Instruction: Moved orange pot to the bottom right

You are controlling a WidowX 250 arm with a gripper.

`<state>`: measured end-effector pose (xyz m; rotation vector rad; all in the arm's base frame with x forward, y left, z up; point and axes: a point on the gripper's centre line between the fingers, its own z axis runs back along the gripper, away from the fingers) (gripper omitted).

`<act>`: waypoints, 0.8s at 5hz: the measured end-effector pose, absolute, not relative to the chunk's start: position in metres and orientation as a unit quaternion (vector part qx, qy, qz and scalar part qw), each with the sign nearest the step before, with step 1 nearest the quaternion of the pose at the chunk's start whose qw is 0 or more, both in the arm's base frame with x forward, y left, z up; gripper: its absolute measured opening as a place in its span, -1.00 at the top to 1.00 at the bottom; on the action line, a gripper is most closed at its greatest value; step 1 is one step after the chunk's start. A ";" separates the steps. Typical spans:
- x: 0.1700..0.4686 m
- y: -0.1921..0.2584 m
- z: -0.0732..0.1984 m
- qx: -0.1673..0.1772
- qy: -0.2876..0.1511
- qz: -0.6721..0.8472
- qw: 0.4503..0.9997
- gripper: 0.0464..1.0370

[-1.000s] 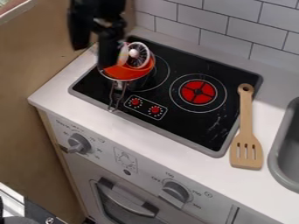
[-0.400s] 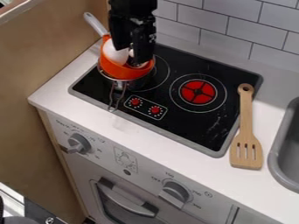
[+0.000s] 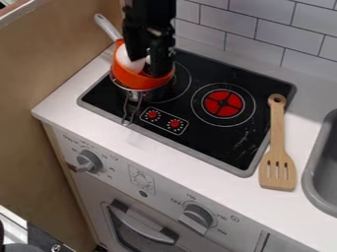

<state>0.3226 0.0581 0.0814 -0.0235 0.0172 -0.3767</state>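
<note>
Camera view has the tool (image 3: pixel 147 67) spread open at the orange pot (image 3: pixel 139 80), tips apparently inside it.

Just below the gripper (image 3: pixel 147 66), the pot (image 3: pixel 137 78) sits atop a pan (image 3: pixel 151 95) on the stovetop (image 3: pixel 217 142). Right of the gripper in view lie the spatula (image 3: pixel 277 167) and, farther out, the sink (image 3: pixel 316 179).
</note>
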 end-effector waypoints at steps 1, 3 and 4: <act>0.327 0.057 0.069 -0.007 0.007 -0.198 0.980 -0.92; 0.328 0.054 0.062 0.006 0.009 -0.191 0.981 -0.92; 0.328 0.056 0.062 0.012 0.011 -0.193 0.981 -0.92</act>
